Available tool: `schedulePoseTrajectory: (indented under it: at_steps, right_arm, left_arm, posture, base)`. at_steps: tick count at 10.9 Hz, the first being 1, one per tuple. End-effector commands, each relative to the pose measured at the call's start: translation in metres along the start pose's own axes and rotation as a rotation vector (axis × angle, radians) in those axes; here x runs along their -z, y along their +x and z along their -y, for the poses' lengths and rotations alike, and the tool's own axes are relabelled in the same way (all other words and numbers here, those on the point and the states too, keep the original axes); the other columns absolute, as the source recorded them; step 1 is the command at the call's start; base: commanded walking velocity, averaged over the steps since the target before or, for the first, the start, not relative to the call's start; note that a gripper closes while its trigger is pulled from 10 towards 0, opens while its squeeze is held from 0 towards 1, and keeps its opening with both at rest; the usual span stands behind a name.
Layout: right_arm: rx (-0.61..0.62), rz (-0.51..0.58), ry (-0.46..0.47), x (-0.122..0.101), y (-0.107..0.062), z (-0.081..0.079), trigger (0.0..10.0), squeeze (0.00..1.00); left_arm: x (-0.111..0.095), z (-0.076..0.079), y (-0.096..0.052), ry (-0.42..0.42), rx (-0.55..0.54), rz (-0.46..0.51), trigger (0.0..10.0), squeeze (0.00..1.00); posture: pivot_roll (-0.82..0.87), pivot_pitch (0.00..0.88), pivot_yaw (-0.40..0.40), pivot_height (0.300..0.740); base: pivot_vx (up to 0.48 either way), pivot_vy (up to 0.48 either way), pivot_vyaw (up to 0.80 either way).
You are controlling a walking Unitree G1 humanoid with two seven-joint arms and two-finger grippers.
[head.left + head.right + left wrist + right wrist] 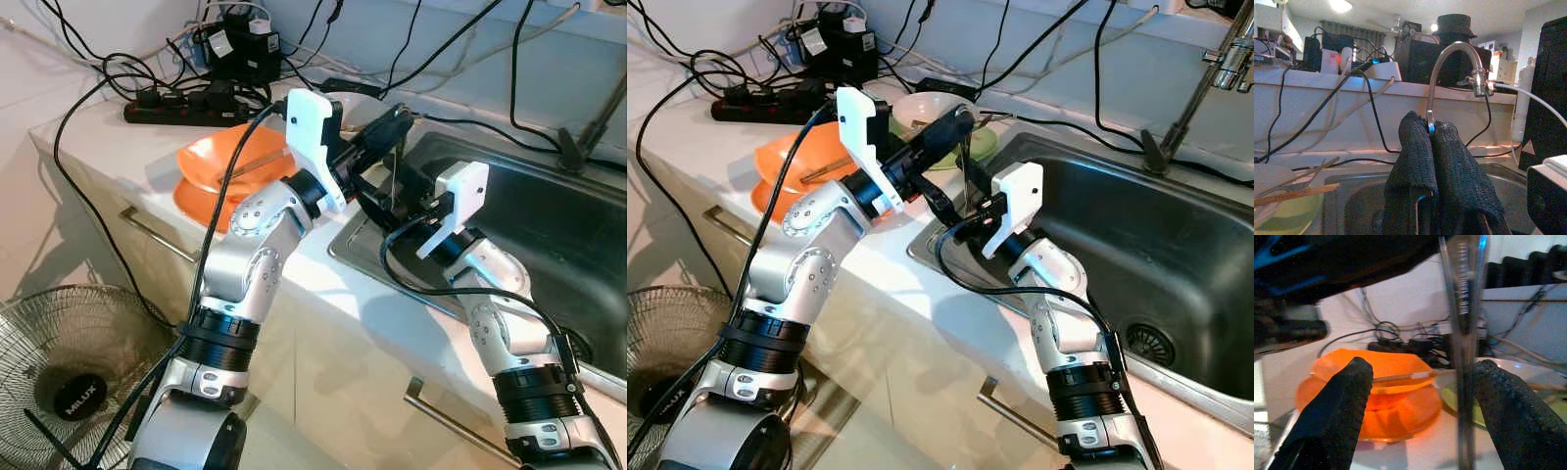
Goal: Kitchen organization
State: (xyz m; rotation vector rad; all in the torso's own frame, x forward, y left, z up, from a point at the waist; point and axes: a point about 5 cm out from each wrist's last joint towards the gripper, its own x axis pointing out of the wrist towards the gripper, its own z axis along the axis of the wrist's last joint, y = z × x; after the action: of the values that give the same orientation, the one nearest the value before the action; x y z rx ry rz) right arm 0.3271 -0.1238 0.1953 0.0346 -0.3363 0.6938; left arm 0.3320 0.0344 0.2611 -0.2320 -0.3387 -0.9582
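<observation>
Now, left gripper (960,122): fingers pinched on a metal utensil (962,176) hanging above the sink (1176,245).
Right gripper (1420,396): fingers wide, flanking the utensil.
Tabletop (108,147): orange bowls (220,171).

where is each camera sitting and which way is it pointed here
Left eye and right eye views: on the head, looking down at the counter and sink; both silver arms show.
Left wrist view: along the left gripper, shut on a thin metal utensil, toward the faucet.
Right wrist view: along the open right gripper, toward the orange bowls.
Shared: both wrist views see the utensil.
</observation>
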Motion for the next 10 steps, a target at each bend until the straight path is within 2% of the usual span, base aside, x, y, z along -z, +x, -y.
schedulePoseTrajectory:
  at_steps: [1,2,4,10]
  right_arm:
    - [0.04,-0.011,-0.017,0.001,0.002,0.004,10.0,0.0]
    - [0.072,-0.045,-0.036,0.007,0.002,0.007,10.0,0.0]
    - [0.069,-0.048,-0.027,0.01,0.003,0.005,0.0,0.0]
    - [0.091,-0.068,-0.046,0.015,0.005,0.006,0.0,0.0]
  left_arm:
    - [-0.003,0.007,0.002,0.0,0.043,0.008,10.0,0.0]
    - [-0.004,0.007,0.002,0.0,0.048,0.006,10.0,0.0]
    - [-0.005,0.007,0.001,0.005,0.05,0.005,10.0,0.0]
    - [-0.003,0.009,0.0,-0.006,0.052,0.0,10.0,0.0]
  posture:
    - [0.16,0.002,0.016,0.74]
    - [0.17,0.003,0.017,0.74]
    - [0.17,0.003,0.016,0.74]
    - [0.17,0.005,0.016,0.74]
  base:
    - [0.0,0.0,0.0]
    - [0.0,0.0,0.0]
    - [0.0,0.0,0.0]
    - [0.0,0.0,0.0]
